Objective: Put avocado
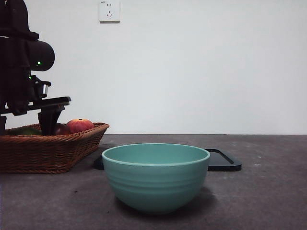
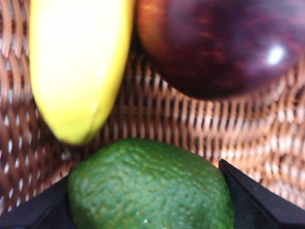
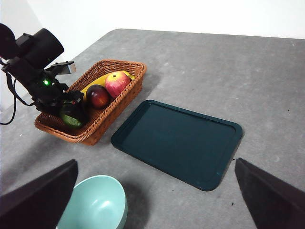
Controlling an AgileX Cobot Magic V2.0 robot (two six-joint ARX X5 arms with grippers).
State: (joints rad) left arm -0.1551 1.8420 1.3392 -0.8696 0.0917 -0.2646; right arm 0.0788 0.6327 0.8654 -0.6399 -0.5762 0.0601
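Observation:
The avocado (image 2: 150, 191) is dark green with bumpy skin and lies on the floor of the wicker basket (image 2: 157, 119). My left gripper (image 2: 144, 171) reaches down into the basket, its two black jaws pressed against the avocado's sides. The right wrist view shows the same grasp at the basket's near end, where the left gripper (image 3: 71, 110) sits over the avocado (image 3: 72, 119). From the front, the left arm stands over the basket (image 1: 72, 136) at the far left. My right gripper (image 3: 155, 161) hangs open high above the table, holding nothing.
A yellow banana (image 2: 76, 67) and a dark maroon fruit (image 2: 219, 43) lie just beyond the avocado. A red-orange fruit (image 3: 116, 83) sits further along the basket. A dark tray (image 3: 178, 140) lies beside the basket, and a teal bowl (image 1: 156, 177) stands in front.

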